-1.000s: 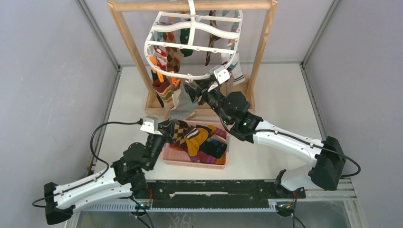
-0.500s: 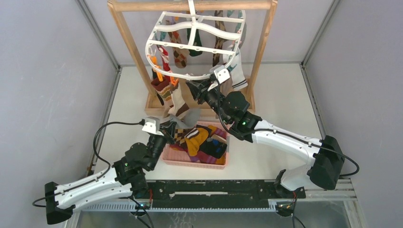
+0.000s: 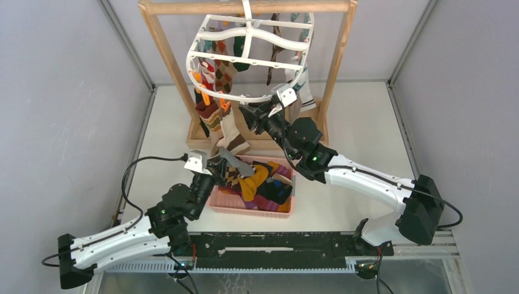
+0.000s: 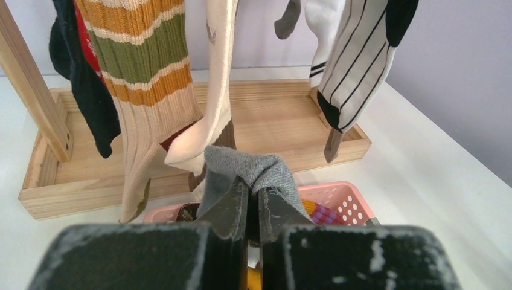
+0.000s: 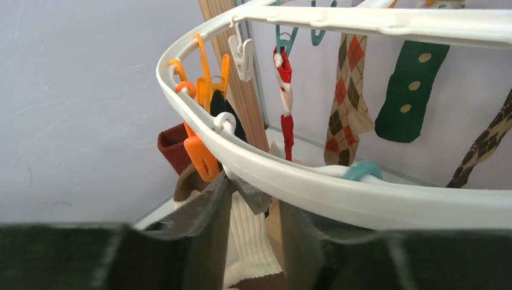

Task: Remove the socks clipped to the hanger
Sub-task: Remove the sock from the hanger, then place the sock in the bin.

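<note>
The left gripper (image 4: 253, 202) is clamped shut on a folded grey fabric sock (image 4: 256, 166). Seen from above, this sock stretches flat from the fingers across the far left corner of a pink perforated plastic basket (image 3: 251, 209). The basket stands near the worktop's near edge, between the two arms, and holds a heap of loose mustard, black and patterned socks (image 3: 262, 184).

The right gripper (image 5: 253, 205) is raised just under the near rim of the white plastic oval ring hanger (image 5: 338, 187). Its fingers stand apart on either side of a small grey clip (image 5: 252, 194), above a cream ribbed sock (image 5: 244, 241). Whether they press on the clip cannot be told.

Orange clips (image 5: 202, 151), a teal clip (image 5: 362, 170), an argyle sock (image 5: 347, 103) and a dark green dotted sock (image 5: 410, 90) hang from the ring. So do an orange, green and cream striped sock (image 4: 145, 78) and a white pinstriped sock (image 4: 356, 66).

The hanger hooks over the top bar of a wooden rectangular frame stand (image 3: 165, 58) at the far middle of the white worktop (image 3: 379, 122). The worktop runs wide to grey walls on both sides.

A second ago the grey sock hung from the hanger's near rim; now it is off the hanger. The right gripper has barely shifted.
</note>
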